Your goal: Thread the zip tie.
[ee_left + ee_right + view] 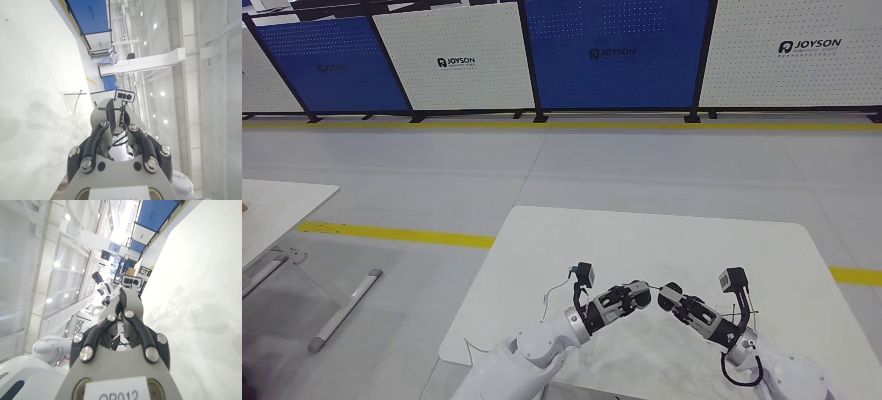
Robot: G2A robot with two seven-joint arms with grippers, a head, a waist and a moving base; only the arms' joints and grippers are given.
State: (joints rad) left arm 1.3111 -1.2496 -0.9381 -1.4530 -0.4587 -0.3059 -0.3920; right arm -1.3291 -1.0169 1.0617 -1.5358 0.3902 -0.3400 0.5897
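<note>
1. Although the hall matters little to this job, it is the biggest thing around me. Blue and white panels point(617, 50) fence off a grey floor point(542, 160) crossed by a yellow line point(392, 234).
2. Under me is the bench point(642, 240), smooth and plain white, so a thin black strap shows up well against it.
3. My left arm point(582, 320) and right arm point(712, 325) are bent inward over the near half of the bench. Their tips meet almost nose to nose above the surface. I judge that is because threading needs both ends of the strap up in the air, one end to each side.
4. My left jaws are narrowed to a slim gap and still closing on the zip tie point(108, 109) at their tips. My right jaws are pressed together, but I cannot make out whether the other end lies between them.
5. The zip tie is black and held clear of the bench. Its pointed end sticks out across my left tips, toward the bench. The head is too small for me to tell whether the tail has entered it.
6. A second tie point(75, 94) lies flat on the bench, close to the work and beside my right wrist. It is probably a spare.
</note>
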